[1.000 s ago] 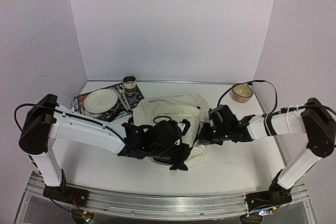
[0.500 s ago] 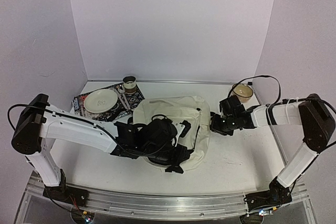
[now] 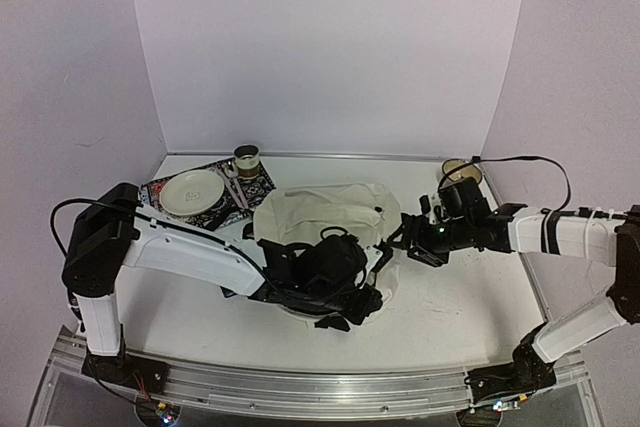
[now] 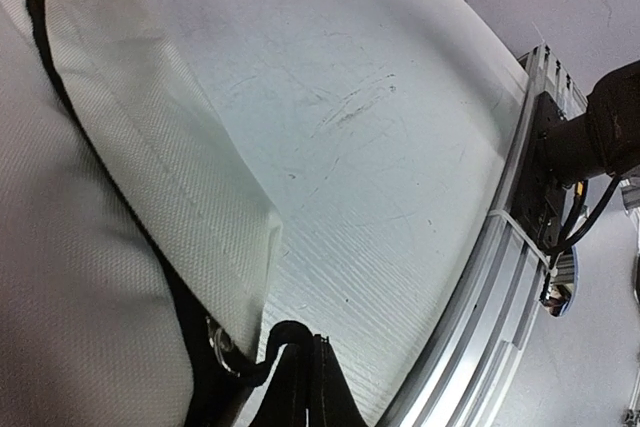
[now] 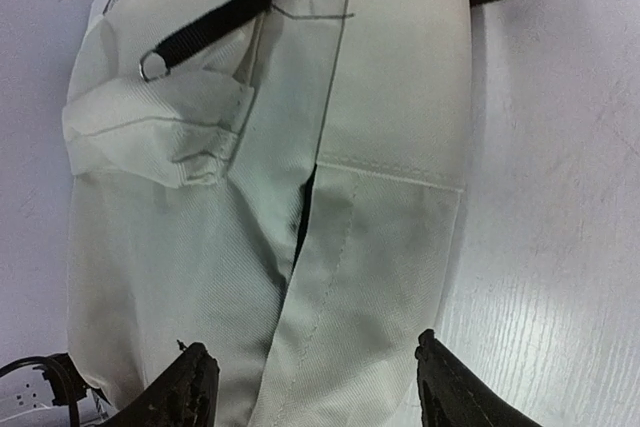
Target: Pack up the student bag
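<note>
Now the right gripper point(image 5: 315, 392) has spread its jaws, which were closed a second ago, and holds nothing. It hovers just off the right side of the student bag point(image 3: 320, 212). The left gripper point(image 4: 305, 387) stays clamped shut among black webbing straps at the bag's near end; whether it pinches one cannot be told. The bag, a soft rounded sack of cream woven canvas with stitched seams, lies at the middle of the desk point(image 3: 450, 297), which is white and finely scratched. A metal ring point(image 5: 148, 67) hangs from one flat black loop.
</note>
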{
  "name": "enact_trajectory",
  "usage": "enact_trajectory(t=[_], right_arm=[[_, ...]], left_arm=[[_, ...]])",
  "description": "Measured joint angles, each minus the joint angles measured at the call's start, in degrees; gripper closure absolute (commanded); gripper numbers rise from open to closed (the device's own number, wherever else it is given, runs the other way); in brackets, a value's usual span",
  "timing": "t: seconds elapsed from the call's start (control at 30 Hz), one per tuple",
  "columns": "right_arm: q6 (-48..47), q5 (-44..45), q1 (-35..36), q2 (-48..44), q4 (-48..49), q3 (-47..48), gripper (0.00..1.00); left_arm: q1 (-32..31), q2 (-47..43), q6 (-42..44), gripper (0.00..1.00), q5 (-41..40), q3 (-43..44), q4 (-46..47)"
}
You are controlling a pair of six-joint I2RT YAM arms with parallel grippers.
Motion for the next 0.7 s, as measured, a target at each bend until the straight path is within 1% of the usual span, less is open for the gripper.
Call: enact_trajectory(t=[0.27,0.37,0.43,0.47,0.6,0.63,0.7], right_arm=[[0.5,-1.6,3.6,5.8,-2.8,1.5,0.30],[0.3,-1.4,4.6,8.8,-4.0,3.9,0.33],[-0.1,-1.3,4.9,10.5,-4.7,5.4,0.41],[-0.3,-1.2,5.0,11.3,-4.9,6.0,0.46],[-1.5,0.4,5.1,11.7,-6.2,6.2,0.75],[-1.8,0.8,5.1,11.7,-6.4,6.2,0.81],[-2.3,1.5,5.1,11.7,-6.6,6.2,0.90]], left_arm=[[-1.2,3.5,4.0,1.00,1.5,1.7,1.2],[-1.5,3.6,4.8,1.00,1.5,1.7,1.5],[-1.6,3.6,5.1,1.00,1.4,1.7,1.6],[-1.6,3.6,5.2,1.00,1.4,1.7,1.7],[-1.6,3.5,5.9,1.00,1.1,1.6,1.7],[-1.6,3.5,5.9,1.00,1.0,1.4,1.7],[-1.6,3.1,5.9,1.00,0.8,0.8,1.8]])
